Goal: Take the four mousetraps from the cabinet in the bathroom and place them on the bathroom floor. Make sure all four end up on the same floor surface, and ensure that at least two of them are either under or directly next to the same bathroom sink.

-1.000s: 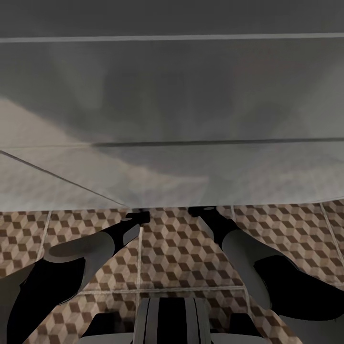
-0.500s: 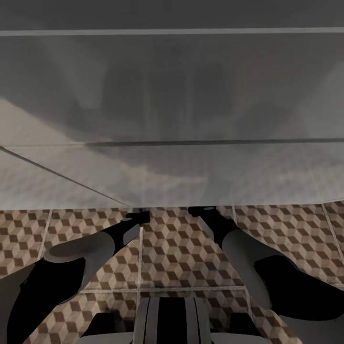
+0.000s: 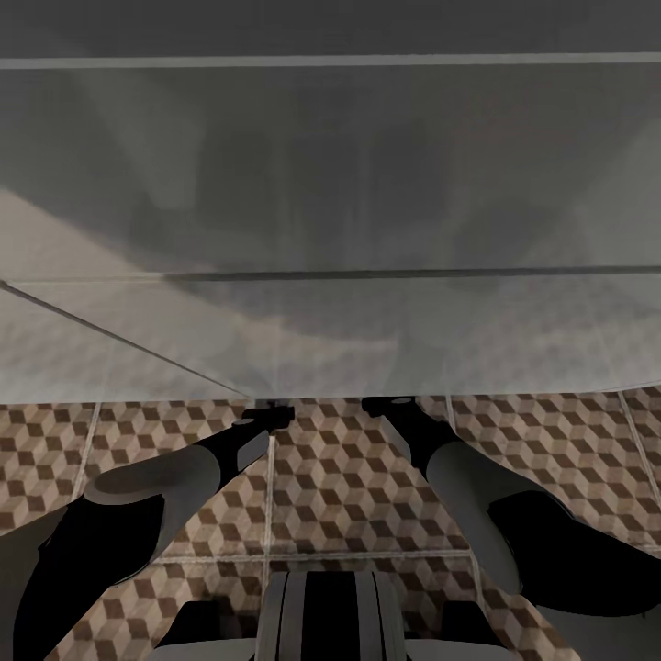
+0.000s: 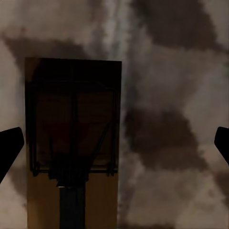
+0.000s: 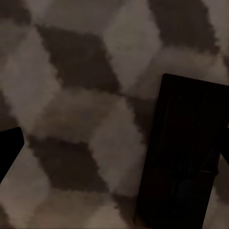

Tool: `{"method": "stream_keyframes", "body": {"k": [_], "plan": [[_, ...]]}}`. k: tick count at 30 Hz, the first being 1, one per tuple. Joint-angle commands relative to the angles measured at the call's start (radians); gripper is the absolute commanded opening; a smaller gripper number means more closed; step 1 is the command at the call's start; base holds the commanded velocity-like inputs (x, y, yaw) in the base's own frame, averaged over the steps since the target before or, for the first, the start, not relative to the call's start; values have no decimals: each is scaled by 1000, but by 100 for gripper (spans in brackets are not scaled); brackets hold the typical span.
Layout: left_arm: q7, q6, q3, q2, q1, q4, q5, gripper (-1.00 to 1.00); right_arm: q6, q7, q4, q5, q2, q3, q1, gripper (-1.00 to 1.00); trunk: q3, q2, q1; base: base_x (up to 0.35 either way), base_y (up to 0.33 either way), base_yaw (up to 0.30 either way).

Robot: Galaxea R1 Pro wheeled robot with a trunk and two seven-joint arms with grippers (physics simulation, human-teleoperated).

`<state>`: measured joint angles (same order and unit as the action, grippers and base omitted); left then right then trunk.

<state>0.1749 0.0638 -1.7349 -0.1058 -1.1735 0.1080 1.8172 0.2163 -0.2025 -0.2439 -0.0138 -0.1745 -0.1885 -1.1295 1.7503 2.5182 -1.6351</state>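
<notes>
A brown wooden mousetrap (image 4: 74,143) with a thin wire frame lies flat on the cube-patterned bathroom floor (image 4: 167,95). My left gripper (image 4: 114,145) hovers open over it, its fingertips wide apart and off the trap. A second, darker mousetrap (image 5: 186,157) lies on the same floor (image 5: 71,95) beneath my open right gripper (image 5: 114,148), toward one fingertip. In the head view both forearms reach down under the front edge of the wide white sink (image 3: 330,184), which hides the fingers and both traps. The cabinet is out of view.
The sink's front edge overhangs the floor tiles (image 3: 340,477) just above both wrists. My left forearm (image 3: 165,477) and right forearm (image 3: 468,477) slant inward over the tiles, with my trunk (image 3: 330,615) at the bottom centre.
The head view shifted slightly a second ago. Both arms have stayed almost still under the sink edge, and both traps lie where they were.
</notes>
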Motion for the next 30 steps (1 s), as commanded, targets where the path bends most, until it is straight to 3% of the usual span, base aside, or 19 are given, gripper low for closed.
{"method": "stream_keyframes", "body": {"k": [1, 18, 30], "plan": [[0, 0, 0, 0, 0, 0, 0, 100, 0, 0, 0, 0, 0, 0, 0, 100, 0, 0, 0, 0, 0, 0], [0, 7, 1, 0, 0, 3, -1, 100, -5, 0, 0, 0, 0, 0, 0, 100, 0, 0, 0, 0, 0, 0], [0, 56, 0, 0, 0, 5, -2, 100, -8, 0, 0, 0, 0, 0, 0, 100, 0, 0, 0, 0, 0, 0]]}}
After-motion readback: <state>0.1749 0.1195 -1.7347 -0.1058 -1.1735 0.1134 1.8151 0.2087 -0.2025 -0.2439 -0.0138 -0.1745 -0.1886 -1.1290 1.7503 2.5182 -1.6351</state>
